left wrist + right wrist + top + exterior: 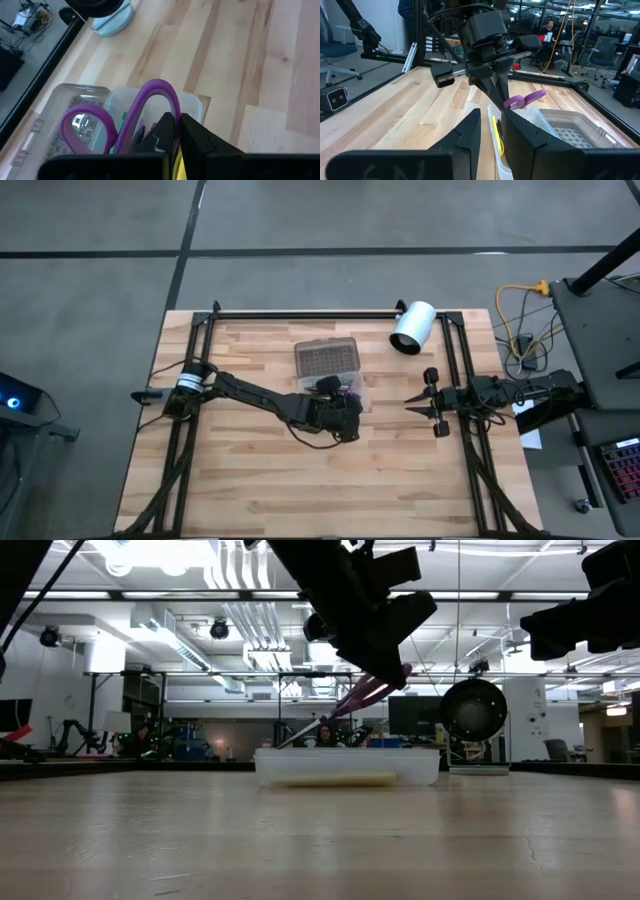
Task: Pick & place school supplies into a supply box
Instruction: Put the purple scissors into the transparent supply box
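Left gripper: frame centre in the high view, fingers clenched on purple-handled scissors over the supply box.
Low view: a yellow pencil lies inside the box.
Right gripper: right of centre, fingers parted, grasping nothing.

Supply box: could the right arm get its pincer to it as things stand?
Probably not cleanly. The left pincer hangs right over the supply box, shut on the purple scissors, blocking the side the right pincer faces. The bare table between does not make the approach free.
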### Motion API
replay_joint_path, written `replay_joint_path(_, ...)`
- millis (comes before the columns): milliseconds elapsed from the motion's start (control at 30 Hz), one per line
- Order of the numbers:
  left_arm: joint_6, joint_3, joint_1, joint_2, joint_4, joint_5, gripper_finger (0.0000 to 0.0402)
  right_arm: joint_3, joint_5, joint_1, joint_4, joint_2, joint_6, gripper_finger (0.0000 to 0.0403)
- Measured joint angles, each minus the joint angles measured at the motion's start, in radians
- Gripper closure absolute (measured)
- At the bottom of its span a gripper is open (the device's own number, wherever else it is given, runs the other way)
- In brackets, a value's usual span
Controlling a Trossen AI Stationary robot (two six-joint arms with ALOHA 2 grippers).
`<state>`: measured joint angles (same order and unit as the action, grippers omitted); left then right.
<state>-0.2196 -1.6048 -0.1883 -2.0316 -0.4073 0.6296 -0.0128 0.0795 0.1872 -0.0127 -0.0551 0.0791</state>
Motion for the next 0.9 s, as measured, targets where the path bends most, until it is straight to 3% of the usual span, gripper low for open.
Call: replay_joint_path(900,-0.009,0.051,0.045,-0.025,0.001,-0.076,0.0398,0.0,0.0,0.0,0.0,0.0,0.0,0.0335)
